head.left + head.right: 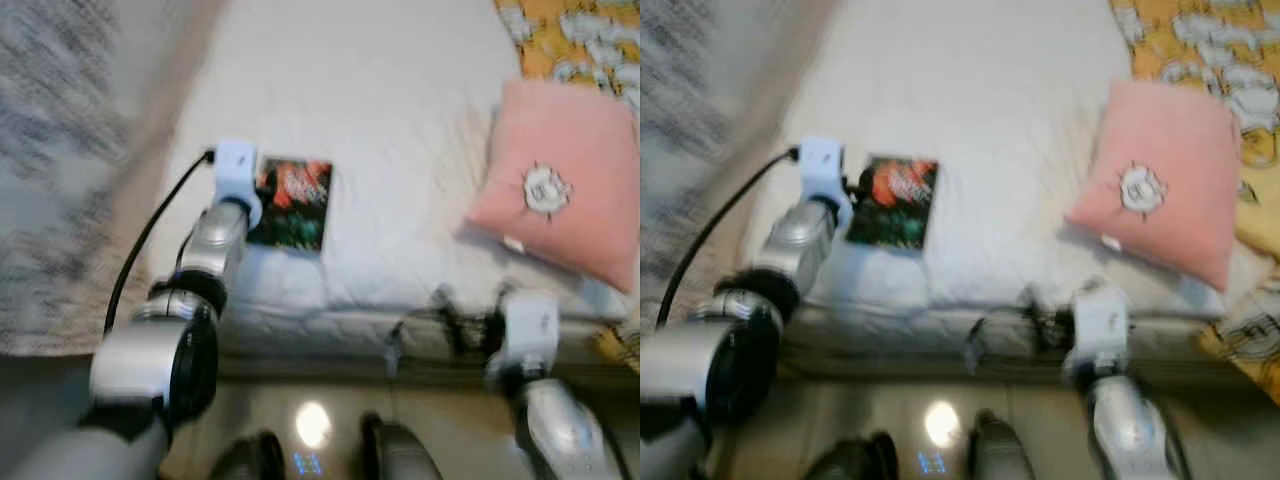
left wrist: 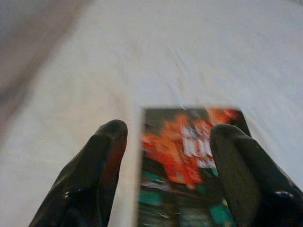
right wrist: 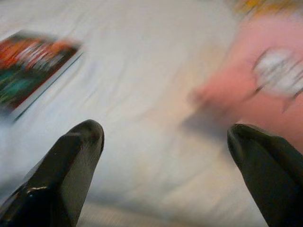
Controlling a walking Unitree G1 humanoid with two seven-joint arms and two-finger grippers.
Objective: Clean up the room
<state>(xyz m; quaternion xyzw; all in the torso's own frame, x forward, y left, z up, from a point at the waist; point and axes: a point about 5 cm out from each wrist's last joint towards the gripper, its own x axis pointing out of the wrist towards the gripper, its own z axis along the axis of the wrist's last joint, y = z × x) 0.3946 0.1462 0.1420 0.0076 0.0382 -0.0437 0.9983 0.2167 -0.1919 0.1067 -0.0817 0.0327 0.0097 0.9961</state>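
White bedding covers the bed (image 1: 400,120), and a dark book (image 1: 291,204) with an orange cover lies near its front edge, at about twelve o'clock from where the robot stands. The left claw (image 2: 165,142) hangs just over the book, fingers spread wide to straddle it. The right claw (image 3: 165,137) waits wide open and empty at the bed's edge, the pink pillow (image 1: 560,180) at its one o'clock. The book lies flat on soft bedding, so the fingers may dig into the sheet or push it away. I see no bin or box.
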